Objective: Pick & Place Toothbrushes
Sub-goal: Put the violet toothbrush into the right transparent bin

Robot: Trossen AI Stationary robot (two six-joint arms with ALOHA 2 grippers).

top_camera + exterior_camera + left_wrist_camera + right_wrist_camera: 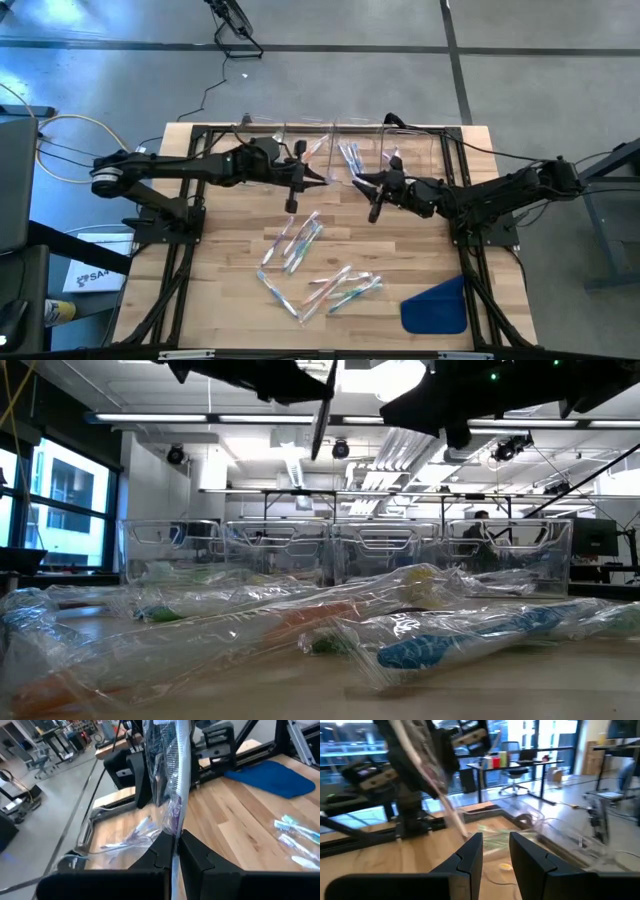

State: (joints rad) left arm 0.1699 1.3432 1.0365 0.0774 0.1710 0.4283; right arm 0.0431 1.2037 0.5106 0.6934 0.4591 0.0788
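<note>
Clearly the left gripper (318,176) is mid-carry: its fingers (162,851) are clenched on a wrapped toothbrush (175,780), pinched low on the handle so that the bristle head sticks out above the tips. Seen from above, it hangs just short of the row of clear bins (300,130) at the far edge of the table (230,300), which is presumably where the brush is meant to go. The long axis of that brush runs across the fingers, head up; from table height it shows as a thin stick (323,410) hanging almost upright, slightly tilted.

The right gripper (352,180) sits just beside the left one, also in front of the bins. Its fingers (470,855) stand a little apart with nothing between them, so it looks released and waiting its turn.

The remaining loose toothbrushes (310,265) lie scattered on the table well back from the bins, towards the near edge, each in clear wrap. They lie flat, long axes mostly on a diagonal, heads pointing various ways. A blue cloth (437,305) rests at the near right corner, further still from the bins and apart from the pile. Some brushes (350,157) already lie inside one middle bin.
</note>
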